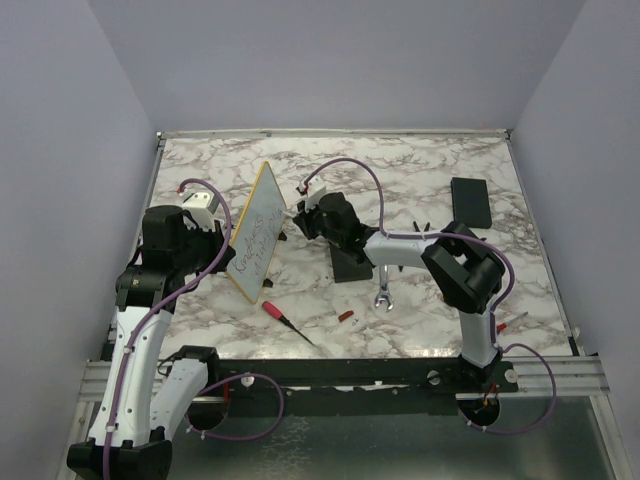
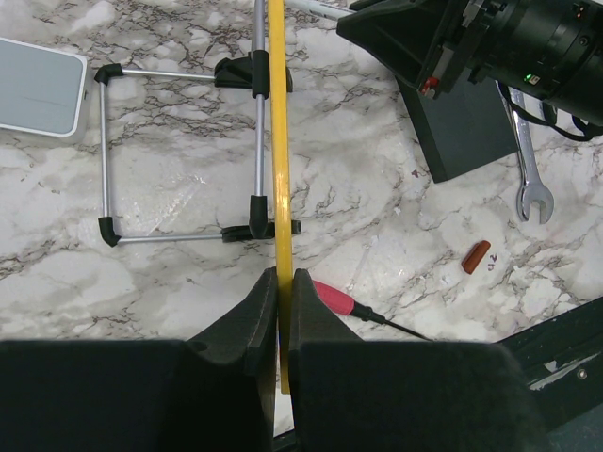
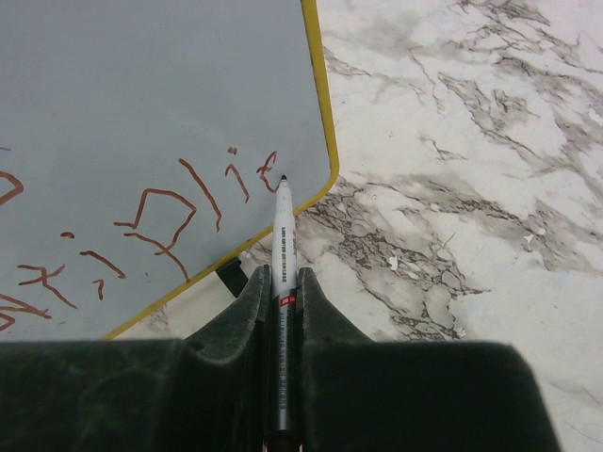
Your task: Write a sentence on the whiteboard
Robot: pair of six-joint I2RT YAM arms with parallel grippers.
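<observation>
The whiteboard (image 1: 258, 230), with a pale face and yellow frame, stands tilted on a wire stand (image 2: 179, 155). My left gripper (image 2: 279, 282) is shut on its yellow edge (image 2: 276, 141); in the top view it (image 1: 222, 248) sits at the board's left side. My right gripper (image 3: 281, 278) is shut on a white marker (image 3: 283, 235). The marker's tip lies over the board's face (image 3: 141, 85) near a rounded corner, just right of the last stroke. I cannot tell if it touches. The sentence (image 3: 165, 207) shows as red-brown cursive strokes, and as two thin lines in the top view (image 1: 254, 240).
A red-handled screwdriver (image 1: 285, 320), a small red cap (image 1: 345, 315) and a wrench (image 1: 383, 290) lie on the marble in front. A black block (image 1: 350, 262) sits under the right arm and a black slab (image 1: 470, 200) at the back right. A white box (image 1: 200, 200) lies behind the left gripper.
</observation>
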